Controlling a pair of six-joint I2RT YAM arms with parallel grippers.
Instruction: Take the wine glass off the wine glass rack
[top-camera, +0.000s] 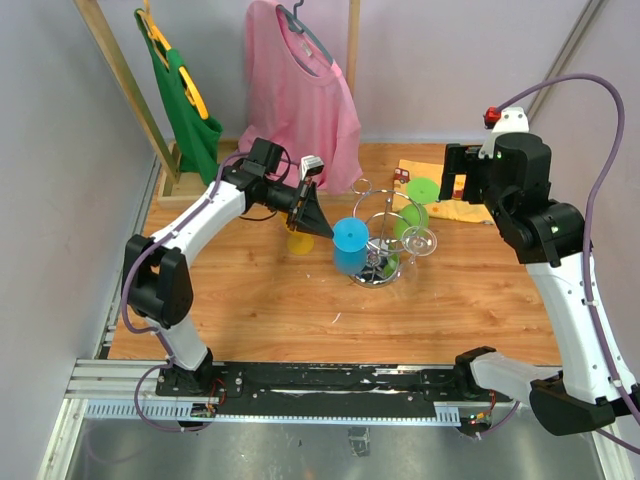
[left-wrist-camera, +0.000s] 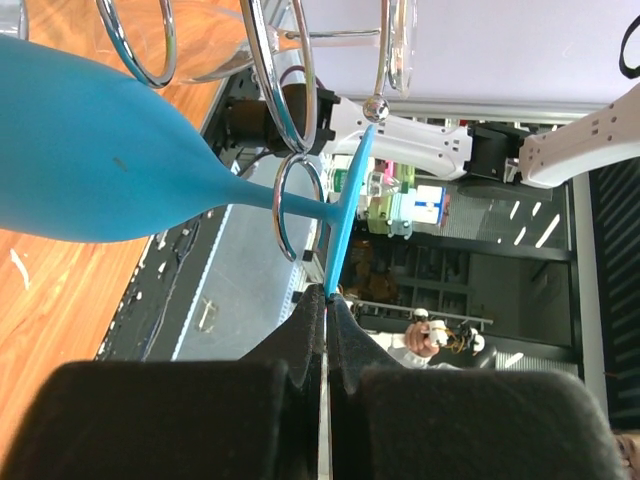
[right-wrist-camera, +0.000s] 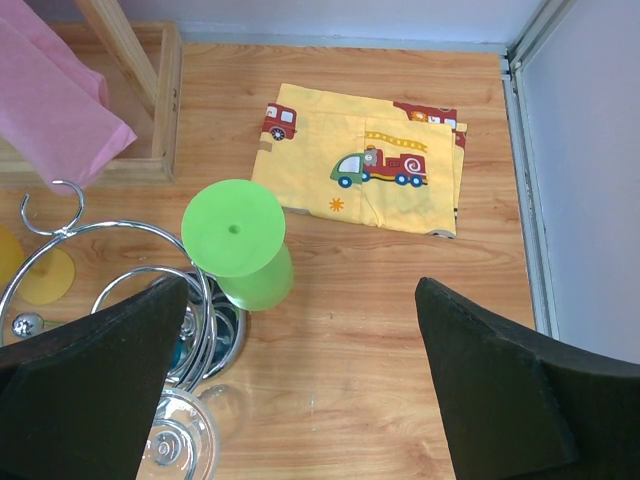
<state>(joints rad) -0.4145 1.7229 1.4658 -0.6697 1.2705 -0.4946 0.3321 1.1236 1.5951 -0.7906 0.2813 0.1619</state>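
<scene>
**Left claw.** Your left gripper (top-camera: 320, 224) was shut, its fingertips pinched on the rim of the foot of the blue wine glass (top-camera: 351, 245). In the left wrist view the jaws met edge-on at that thin blue disc, with no gap showing.

**Task item.** The blue wine glass (left-wrist-camera: 90, 150) was not off the wine glass rack (top-camera: 376, 277). Its stem passed through a small chrome ring of the rack, between bowl and foot. From above, the glass sat on the rack's left side, foot uppermost. The rack stood near the middle of the table (top-camera: 260, 300).

**Right claw.** Your right gripper (right-wrist-camera: 300, 290) was spread wide and held nothing. It hung over the right rear of the table, apart from the rack.

**Other items noted.**
- A green wine glass (right-wrist-camera: 238, 240) hung foot-up on the rack.
- A clear wine glass (top-camera: 420, 242) was at the rack's right side.
- A yellow wine glass (top-camera: 300, 242) was to the left, beneath your left arm.
- A folded yellow cloth (right-wrist-camera: 365, 160) printed with fire engines lay at the right rear.
</scene>
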